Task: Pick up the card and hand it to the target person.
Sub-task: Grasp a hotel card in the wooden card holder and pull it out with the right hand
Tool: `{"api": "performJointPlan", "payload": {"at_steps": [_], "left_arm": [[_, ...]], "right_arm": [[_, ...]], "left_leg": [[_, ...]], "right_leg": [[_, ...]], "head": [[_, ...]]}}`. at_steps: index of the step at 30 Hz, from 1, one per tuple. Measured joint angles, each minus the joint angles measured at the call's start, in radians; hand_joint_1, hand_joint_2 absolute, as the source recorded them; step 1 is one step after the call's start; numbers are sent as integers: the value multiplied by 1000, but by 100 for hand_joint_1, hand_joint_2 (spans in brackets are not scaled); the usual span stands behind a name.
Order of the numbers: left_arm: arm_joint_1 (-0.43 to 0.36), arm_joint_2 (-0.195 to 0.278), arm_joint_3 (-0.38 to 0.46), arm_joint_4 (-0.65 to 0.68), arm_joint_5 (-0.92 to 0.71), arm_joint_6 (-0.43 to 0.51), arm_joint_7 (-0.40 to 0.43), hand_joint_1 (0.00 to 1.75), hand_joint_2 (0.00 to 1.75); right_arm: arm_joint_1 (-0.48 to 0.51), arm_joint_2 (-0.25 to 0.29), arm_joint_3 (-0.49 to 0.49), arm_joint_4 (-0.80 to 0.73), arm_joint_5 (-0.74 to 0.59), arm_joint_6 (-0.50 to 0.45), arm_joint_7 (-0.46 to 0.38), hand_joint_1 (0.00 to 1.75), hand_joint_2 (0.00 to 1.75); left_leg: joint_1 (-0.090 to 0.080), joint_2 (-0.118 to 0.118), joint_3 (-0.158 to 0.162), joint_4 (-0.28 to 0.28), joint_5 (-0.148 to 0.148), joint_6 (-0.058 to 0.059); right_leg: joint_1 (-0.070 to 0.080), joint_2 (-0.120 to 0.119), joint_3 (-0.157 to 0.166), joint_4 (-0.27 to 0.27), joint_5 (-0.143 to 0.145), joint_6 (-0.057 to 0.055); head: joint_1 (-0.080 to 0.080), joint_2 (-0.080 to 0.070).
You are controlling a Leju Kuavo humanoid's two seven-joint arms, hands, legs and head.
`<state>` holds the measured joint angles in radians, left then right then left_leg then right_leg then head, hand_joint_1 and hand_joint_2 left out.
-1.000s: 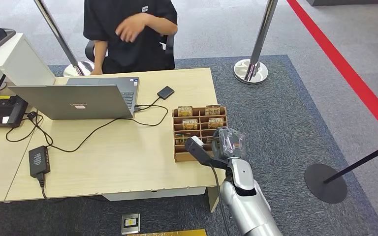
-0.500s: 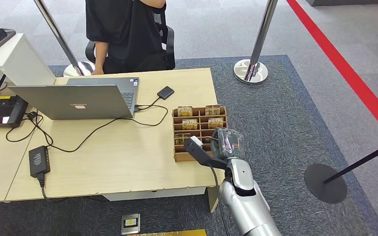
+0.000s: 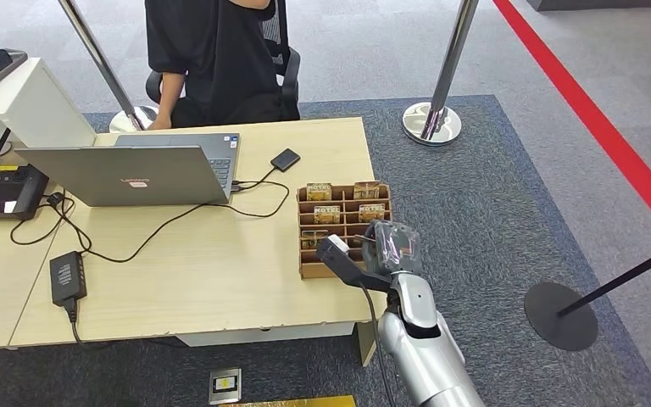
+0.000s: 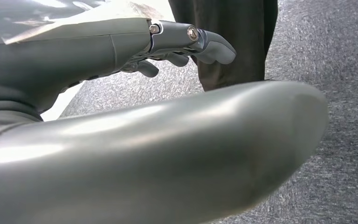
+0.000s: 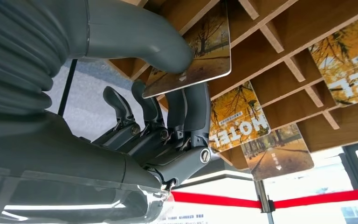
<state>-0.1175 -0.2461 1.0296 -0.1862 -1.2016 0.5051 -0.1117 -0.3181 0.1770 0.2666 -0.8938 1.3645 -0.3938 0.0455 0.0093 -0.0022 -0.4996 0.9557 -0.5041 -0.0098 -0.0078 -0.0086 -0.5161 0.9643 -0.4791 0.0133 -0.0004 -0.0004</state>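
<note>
in the head view we see the right hand (image 3: 390, 247) near the lower middle of the frame, over the front right part of a wooden card rack (image 3: 303, 270) that stands on the right end of a pale desk (image 3: 203, 280). in the right wrist view the right hand (image 5: 168, 93) pinches a card (image 5: 200, 51) with an autumn tree print between the thick thumb above and the darker fingers (image 5: 191, 112) below; the card sits at the mouth of a rack compartment in the upper middle of that frame, and we cannot tell whether it is fully clear of the slot. more cards printed "hotel" (image 5: 237, 119) stand in neighbouring slots to the right.

in the left wrist view the left hand (image 4: 168, 42) lies in the upper left of the frame over grey carpet, fingers loosely curled with nothing in them.

at the upper left of the head view a person (image 3: 212, 51) in a black shirt sits on a chair behind the desk. a grey laptop (image 3: 127, 174) stands open at the left middle, a small black device (image 3: 286, 158) right of it, a power brick (image 3: 67, 277) at the lower left.
</note>
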Motion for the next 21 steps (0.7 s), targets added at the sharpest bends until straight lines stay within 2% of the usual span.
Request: {"api": "performJointPlan", "payload": {"at_steps": [5,8,13,21], "left_arm": [[0,0,0,0,-3,0,3,0,0],[0,0,0,0,-4,0,3,0,0],[1,0,0,0,-3,4,3,0,0],[3,0,0,0,1,9,1,0,0]], "right_arm": [[5,2,-1,-9,-46,8,-41,164,175],[16,3,0,-44,-77,16,-72,161,175],[41,2,4,-144,-141,36,-120,174,175],[62,0,43,-289,-212,37,-185,174,175]], "left_leg": [[0,0,0,0,0,0],[0,0,0,0,0,0],[0,0,0,0,0,0],[0,0,0,0,0,0]], "right_leg": [[0,0,0,0,0,0],[0,0,0,0,0,0],[0,0,0,0,0,0],[0,0,0,0,0,0]], "head": [[0,0],[0,0],[0,0],[0,0]]}}
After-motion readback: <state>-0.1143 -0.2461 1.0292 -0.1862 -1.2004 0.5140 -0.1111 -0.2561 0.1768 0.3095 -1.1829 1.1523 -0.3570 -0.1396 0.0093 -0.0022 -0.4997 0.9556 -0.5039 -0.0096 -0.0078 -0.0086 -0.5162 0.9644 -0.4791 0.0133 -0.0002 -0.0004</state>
